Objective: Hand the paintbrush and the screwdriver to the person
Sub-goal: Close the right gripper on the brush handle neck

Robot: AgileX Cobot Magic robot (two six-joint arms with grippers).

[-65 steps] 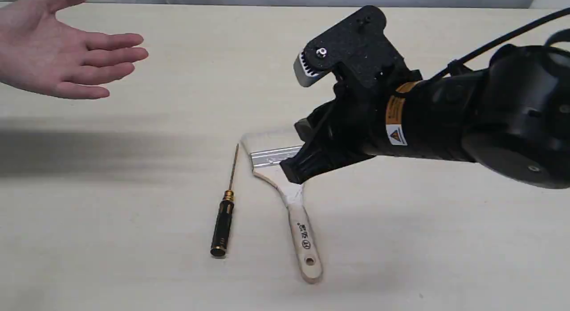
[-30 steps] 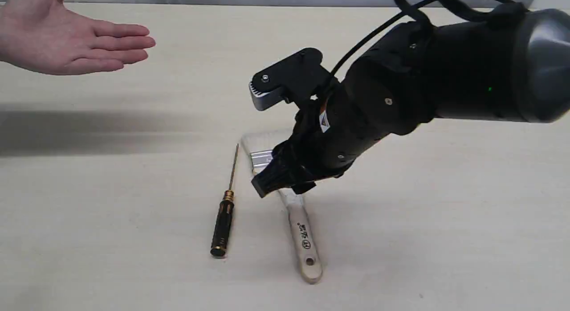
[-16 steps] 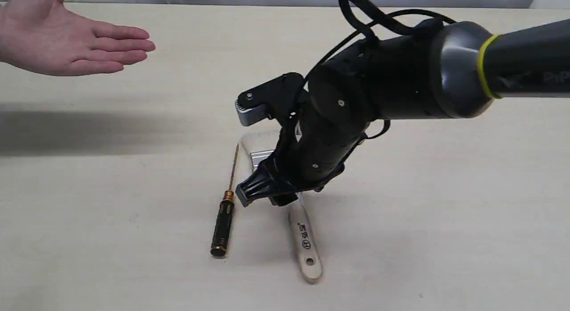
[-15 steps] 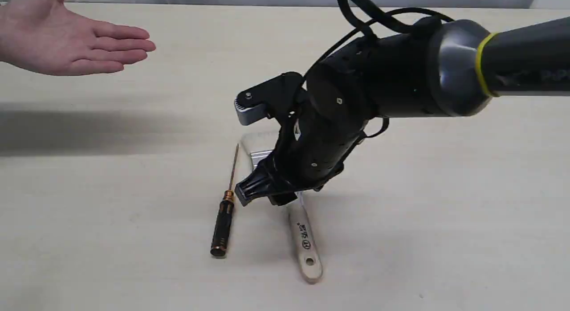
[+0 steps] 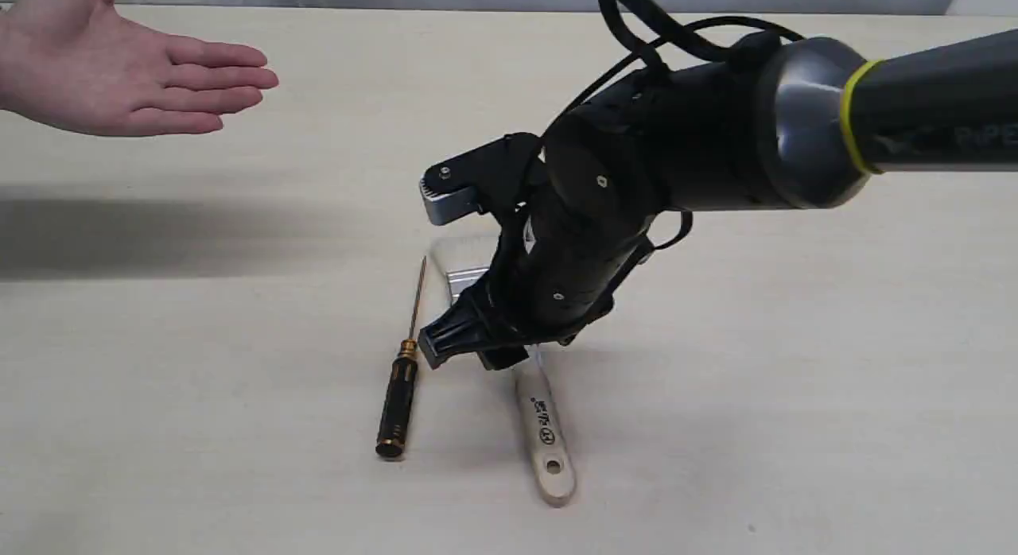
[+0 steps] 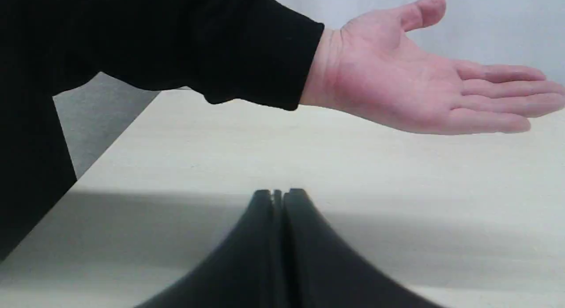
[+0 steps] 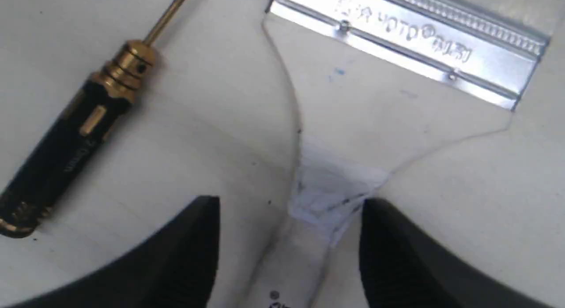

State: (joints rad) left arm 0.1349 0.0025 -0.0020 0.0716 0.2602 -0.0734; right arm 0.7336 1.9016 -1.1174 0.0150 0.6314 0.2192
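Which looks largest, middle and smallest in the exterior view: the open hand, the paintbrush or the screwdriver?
1. Bare open-palmed hand, partly cropped.
2. Wide wooden-handled paintbrush, partly hidden.
3. Slim black-handled screwdriver.

Paintbrush [image 5: 545, 432] ferrule mostly behind arm [image 5: 716, 126]

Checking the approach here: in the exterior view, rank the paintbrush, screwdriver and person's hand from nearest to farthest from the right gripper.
1. The paintbrush: its handle lies between the open fingers of the right gripper.
2. The screwdriver: beside the paintbrush, on the view's left.
3. The hand: far off at upper left, palm open.
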